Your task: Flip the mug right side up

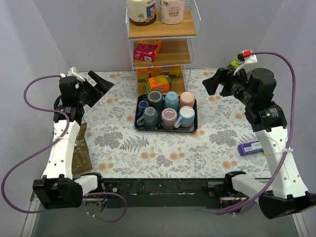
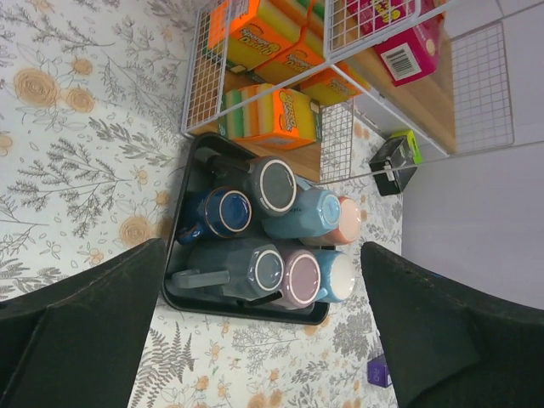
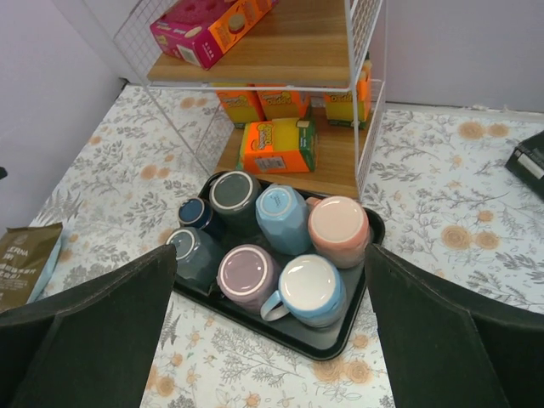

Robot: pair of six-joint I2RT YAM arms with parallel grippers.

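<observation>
A black tray at mid table holds several mugs, all seemingly standing base up: dark grey, light blue, pink, small navy, slate, purple and blue with a white base. My left gripper is open and empty, raised to the left of the tray. My right gripper is open and empty, raised to the right of it. The left wrist view and the right wrist view each show the tray between spread fingers, far below.
A wire shelf with wooden boards stands right behind the tray, holding colourful boxes and jars. A brown coffee bag lies at the left edge. A purple box lies at the right. A small black and green object sits at the back right.
</observation>
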